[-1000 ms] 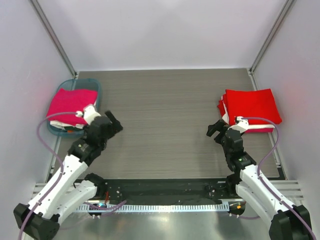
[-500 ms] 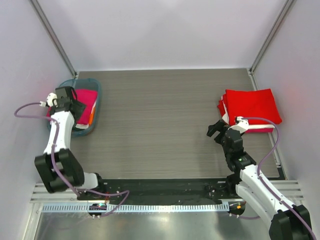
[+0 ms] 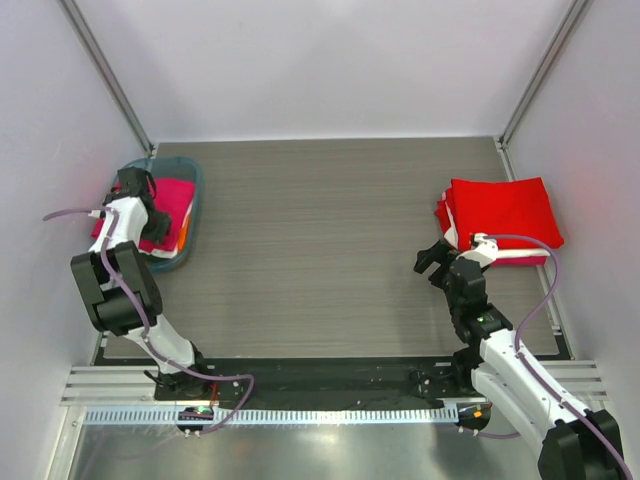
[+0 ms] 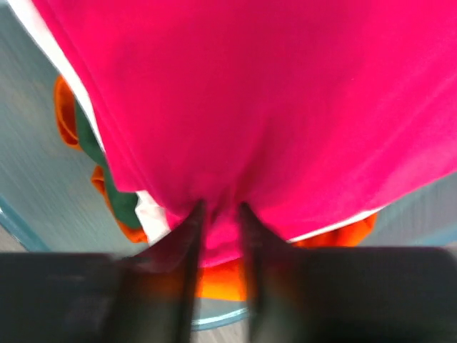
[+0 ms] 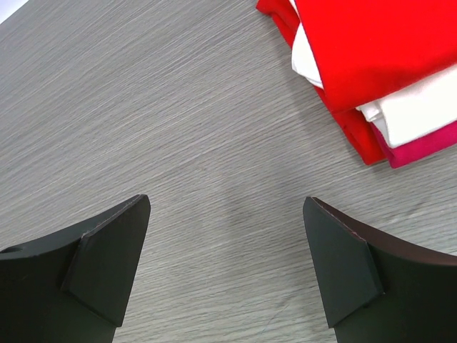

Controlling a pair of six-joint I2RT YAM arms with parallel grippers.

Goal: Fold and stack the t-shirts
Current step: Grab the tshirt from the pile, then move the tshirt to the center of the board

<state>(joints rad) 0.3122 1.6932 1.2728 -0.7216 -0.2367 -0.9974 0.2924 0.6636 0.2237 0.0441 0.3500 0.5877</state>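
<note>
Left gripper [image 4: 218, 214] down in the teal basket [image 3: 192, 222] at the far-left side of the bench [image 3: 320, 240], jaws drawn nearly together and pinching a puckered fold of the magenta-pink t-shirt [image 4: 271, 107]. Left wrist view is blurred at the fingers, but cloth is bunched between them. Shirt lies on top of the basket contents; under its edge show a white layer [image 4: 151, 213], orange cloth [image 4: 68, 127] and green cloth [image 4: 126, 204]. In the top view the left arm is folded back over the basket's near-left rim, with pink cloth showing just right of the wrist. Right gripper [image 5: 226, 204] hovers over bare bench with jaws spread wide, holding nothing. Just beyond and to its right, the stack of folded t-shirts [image 3: 505, 212] sits at the right edge: red t-shirt [image 5: 371, 50] on top, white t-shirt [image 5: 414, 107] beneath, more red, and a magenta edge [image 5: 428, 141] at the bottom.
</note>
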